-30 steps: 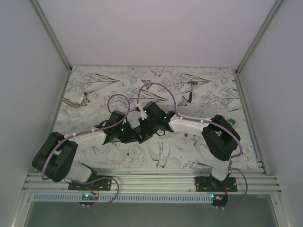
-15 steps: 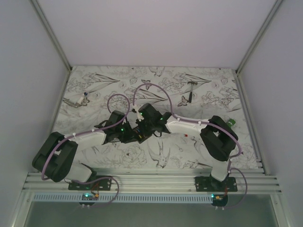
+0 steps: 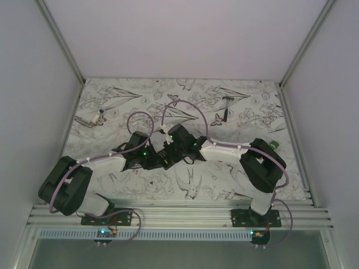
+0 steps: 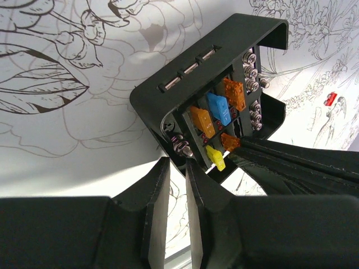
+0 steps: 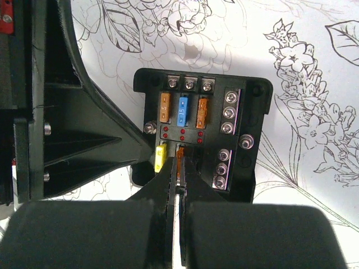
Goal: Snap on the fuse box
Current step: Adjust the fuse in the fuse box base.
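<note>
The fuse box [image 5: 216, 140], on the table [image 5: 303, 185], seems braced at a corner by the left gripper [image 4: 175, 168] (barely parted; hold unclear). An orange fuse [image 5: 180, 152] is pinched in the closed right gripper [image 5: 180, 168], likely for seating.

The fuse box [image 5: 259, 120] lies near the middle of the counter [image 3: 252, 95], between the two grippers. The left gripper [image 4: 175, 163] reaches in from the left, its fingers close together and seemingly pinching the box's near corner. The right gripper [image 5: 178, 165] comes from the right and pinches a fuse [image 5: 180, 152] in the box's lower row, just right of a neighbouring fuse [image 5: 160, 158]. A row of three fuses [image 5: 183, 109] sits beyond them, with screw terminals [image 5: 229, 114] to the right. A hammer [image 3: 226, 106] lies well behind, toward the right. A small metal item [image 3: 90, 118] lies far back-left.
</note>
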Tool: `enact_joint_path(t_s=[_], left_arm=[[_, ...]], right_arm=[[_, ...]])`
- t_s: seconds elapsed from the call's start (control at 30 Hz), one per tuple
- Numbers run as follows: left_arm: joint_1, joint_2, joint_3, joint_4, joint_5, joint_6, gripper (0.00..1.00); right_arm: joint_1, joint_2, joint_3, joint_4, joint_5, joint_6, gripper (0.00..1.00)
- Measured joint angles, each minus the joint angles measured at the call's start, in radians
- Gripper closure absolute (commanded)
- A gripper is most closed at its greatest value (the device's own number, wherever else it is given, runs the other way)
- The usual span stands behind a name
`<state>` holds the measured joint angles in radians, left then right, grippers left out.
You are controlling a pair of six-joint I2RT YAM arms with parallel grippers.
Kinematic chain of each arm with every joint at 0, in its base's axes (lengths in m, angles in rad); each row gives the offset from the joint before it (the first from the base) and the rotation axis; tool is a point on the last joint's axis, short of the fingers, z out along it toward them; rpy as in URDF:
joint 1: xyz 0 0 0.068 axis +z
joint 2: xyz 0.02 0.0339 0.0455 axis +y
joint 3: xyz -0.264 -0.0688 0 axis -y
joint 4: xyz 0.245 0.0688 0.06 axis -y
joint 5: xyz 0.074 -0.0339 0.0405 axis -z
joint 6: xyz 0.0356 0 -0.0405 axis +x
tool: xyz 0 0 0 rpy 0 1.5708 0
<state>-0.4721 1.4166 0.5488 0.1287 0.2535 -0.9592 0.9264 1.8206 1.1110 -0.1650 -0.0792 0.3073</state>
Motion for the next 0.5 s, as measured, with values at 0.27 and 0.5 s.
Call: enact_joint_path(t_s=[0.27,0.5], left_arm=[[0.0,-0.011,-0.005,0.002,-0.002,-0.003,0.79],[0.003,-0.015,-0.005,0.002,-0.016,-0.006,0.79]], right_arm=[[-0.009,0.012,0.01,-0.002,-0.024,0.004,1.0],[-0.008,0.037,0.054,-0.045,-0.016,0.003,1.0]])
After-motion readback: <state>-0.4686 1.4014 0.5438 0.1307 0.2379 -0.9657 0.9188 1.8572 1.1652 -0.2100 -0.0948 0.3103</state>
